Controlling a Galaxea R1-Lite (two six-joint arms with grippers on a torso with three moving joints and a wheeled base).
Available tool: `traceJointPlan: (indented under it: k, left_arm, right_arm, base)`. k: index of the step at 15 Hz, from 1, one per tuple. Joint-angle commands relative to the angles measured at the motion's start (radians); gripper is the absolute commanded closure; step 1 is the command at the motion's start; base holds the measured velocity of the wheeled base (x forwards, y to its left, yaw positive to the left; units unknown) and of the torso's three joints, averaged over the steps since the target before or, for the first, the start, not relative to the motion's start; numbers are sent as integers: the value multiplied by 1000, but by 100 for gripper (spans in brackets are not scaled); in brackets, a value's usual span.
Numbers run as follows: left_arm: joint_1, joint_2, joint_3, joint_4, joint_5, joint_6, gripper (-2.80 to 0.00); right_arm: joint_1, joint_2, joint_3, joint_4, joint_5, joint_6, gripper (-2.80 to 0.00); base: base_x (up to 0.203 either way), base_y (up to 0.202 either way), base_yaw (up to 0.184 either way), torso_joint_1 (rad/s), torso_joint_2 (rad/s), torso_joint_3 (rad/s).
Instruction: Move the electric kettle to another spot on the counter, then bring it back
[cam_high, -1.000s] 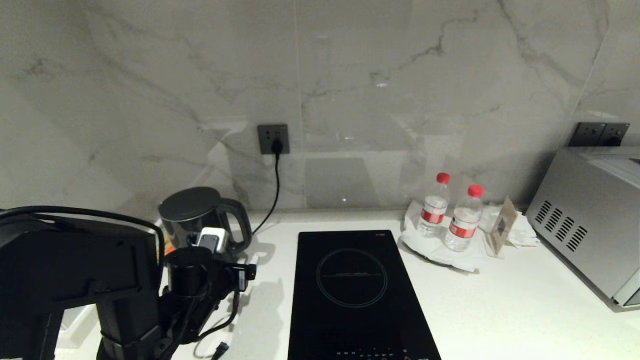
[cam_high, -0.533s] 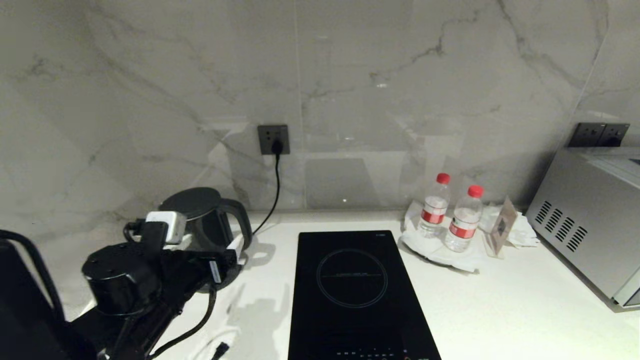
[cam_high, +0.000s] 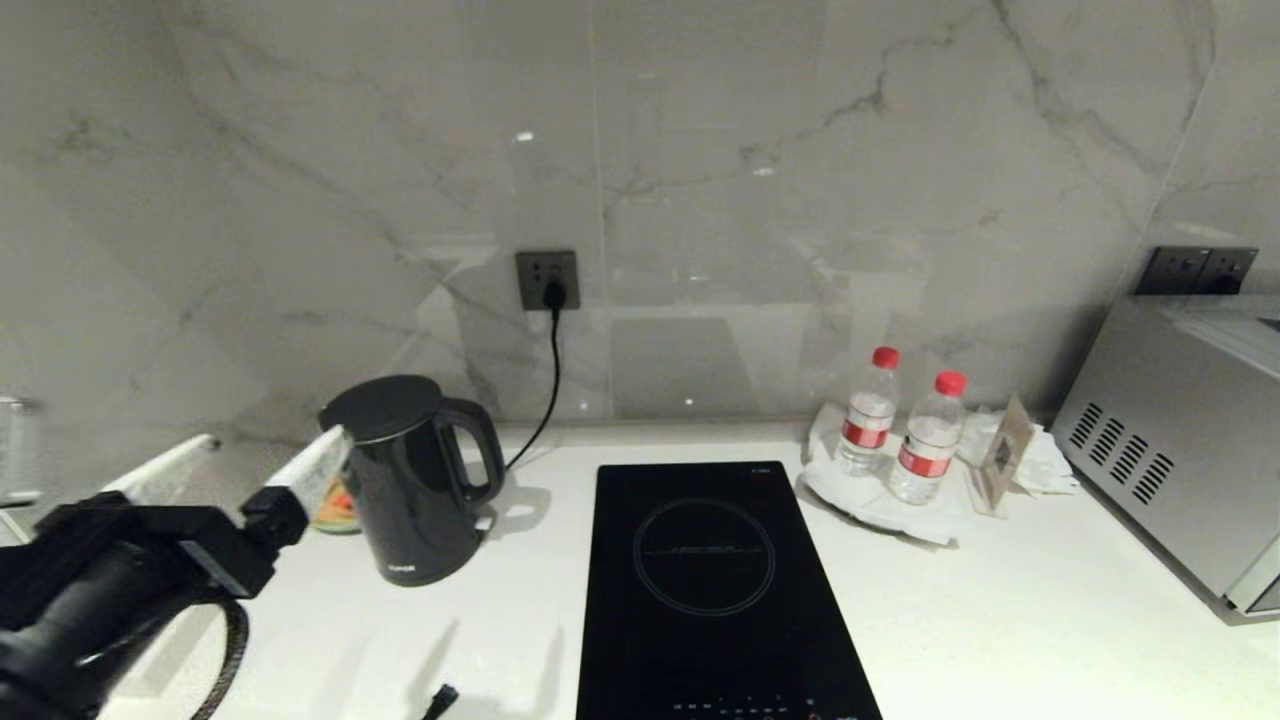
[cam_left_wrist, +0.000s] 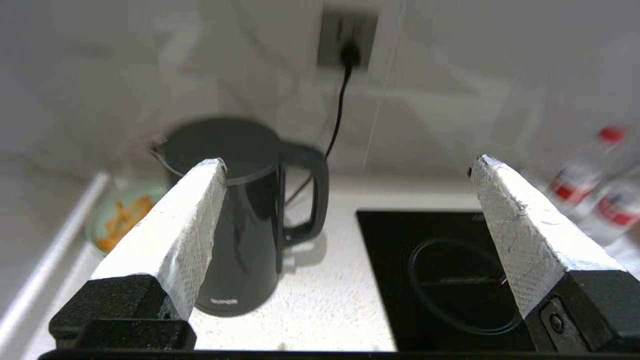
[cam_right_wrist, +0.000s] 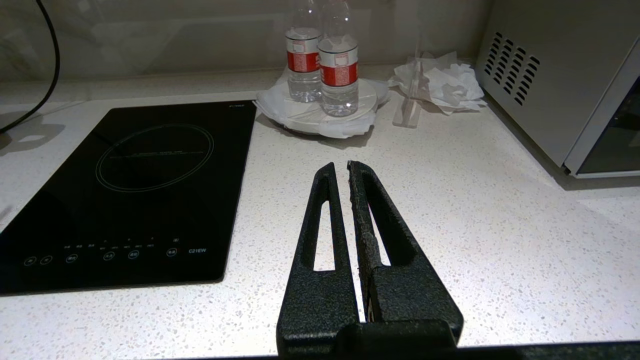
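Your kettle (cam_high: 415, 480) stands upright on table (cam_high: 1000, 620), back left, handle facing hob (cam_high: 712, 590), cord running from behind it to wall socket (cam_high: 547, 279). Your left gripper (cam_high: 255, 465) hovers just left of kettle, level, white fingers (cam_left_wrist: 180, 240) spread wide, nothing between them. Your right gripper (cam_right_wrist: 340, 172) parked low over table right of hob, fingers clenched together, empty. Two water bottles (cam_high: 905, 425) on plate near microwave (cam_high: 1180, 440).

One electric kettle (cam_high: 412, 490) is standing on the counter (cam_high: 1000, 620). One induction hob (cam_high: 705, 590) is lying there, and two water bottles (cam_high: 868, 423) (both red-capped) are sharing one white plate (cam_high: 850, 500). Two wall socket plates (cam_high: 547, 279) are showing, and one silver oven (cam_high: 1180, 440) is sitting at the right.
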Motion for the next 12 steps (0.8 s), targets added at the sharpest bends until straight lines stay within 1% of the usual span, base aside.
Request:
traceJointPlan:
  k: [1, 2, 3, 4, 5, 6, 7, 8, 10, 11, 12]
  left_arm:
    - [25, -402, -93, 481, 3, -1, -280]
    - [69, -499, -157, 676, 2, 0, -280]
    - [140, -582, -232, 842, 2, 0, -280]
    - [217, -649, -288, 959, 1, 1, -280]
    - [284, -709, -324, 1049, 0, 2, -280]
    - [341, -754, -341, 1105, 0, 7, -280]
    - [390, -797, -342, 1133, -3, 22, -280]
    - [415, -844, -331, 1146, -18, 52, -280]
    - [442, -941, -282, 1155, -73, 142, -280]
    - [445, -997, -237, 1155, -100, 187, -280]
    - [445, -1052, -167, 1156, -142, 230, -280]
  right_arm:
    - [0, 0, 0, 0, 1, 0, 0]
    - [0, 0, 0, 0, 1, 0, 0]
    - [0, 0, 0, 0, 1, 0, 0]
    - [0, 0, 0, 0, 1, 0, 0]
    - [0, 0, 0, 0, 2, 0, 0]
    - [0, 0, 0, 0, 1, 0, 0]
    - [0, 0, 0, 0, 1, 0, 0]
    - [0, 0, 0, 0, 1, 0, 0]
    - [0, 0, 0, 0, 1, 0, 0]
    - [0, 0, 0, 0, 1, 0, 0]
    - [0, 0, 0, 0, 1, 0, 0]
  base:
    - [0, 0, 0, 0, 0, 0]
    - [0, 0, 0, 0, 0, 0]
    - [0, 0, 0, 0, 0, 0]
    - [0, 0, 0, 0, 0, 0]
    - [0, 0, 0, 0, 0, 0]
    - [0, 0, 0, 0, 0, 0]
    - [0, 0, 0, 0, 0, 0]
    - [0, 0, 0, 0, 0, 0]
    - [0, 0, 0, 0, 0, 0]
    - [0, 0, 0, 0, 0, 0]
    - [0, 0, 0, 0, 0, 0]
